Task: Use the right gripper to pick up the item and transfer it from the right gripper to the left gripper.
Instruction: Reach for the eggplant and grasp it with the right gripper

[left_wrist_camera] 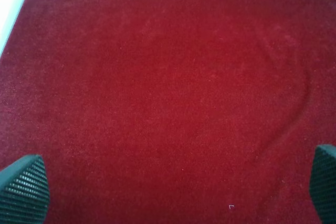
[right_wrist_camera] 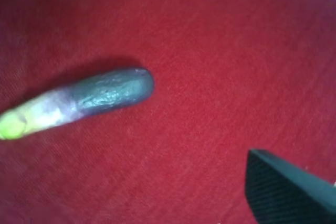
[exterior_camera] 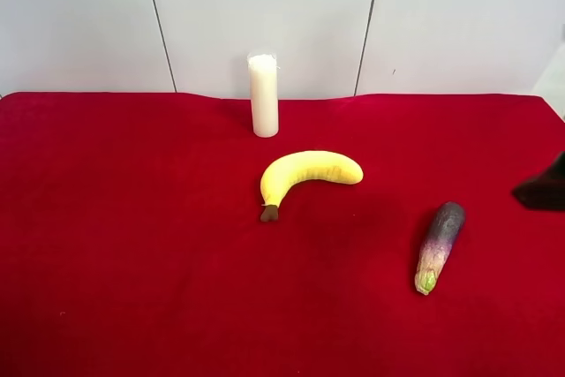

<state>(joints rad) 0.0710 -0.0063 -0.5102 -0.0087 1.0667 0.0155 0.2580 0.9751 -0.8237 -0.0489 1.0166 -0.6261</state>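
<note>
The item, a small eggplant (exterior_camera: 439, 246), lies on the red cloth at the exterior high view's right, green stem tip toward the front edge. In the right wrist view the eggplant (right_wrist_camera: 84, 100) lies free, apart from the one dark fingertip (right_wrist_camera: 286, 192) that shows. My right gripper (exterior_camera: 540, 190) appears only as a dark shape at the exterior view's right edge, beyond the eggplant. It is open and holds nothing. My left gripper (left_wrist_camera: 173, 187) hangs open over bare red cloth, its fingertips (left_wrist_camera: 23, 190) wide apart. It does not show in the exterior view.
A yellow banana (exterior_camera: 309, 174) lies near the middle of the red tablecloth (exterior_camera: 132, 245). A white pillar candle (exterior_camera: 263, 94) stands upright behind it, near the back edge. A white wall runs behind the table. The cloth's edge (left_wrist_camera: 16, 19) shows in the left wrist view.
</note>
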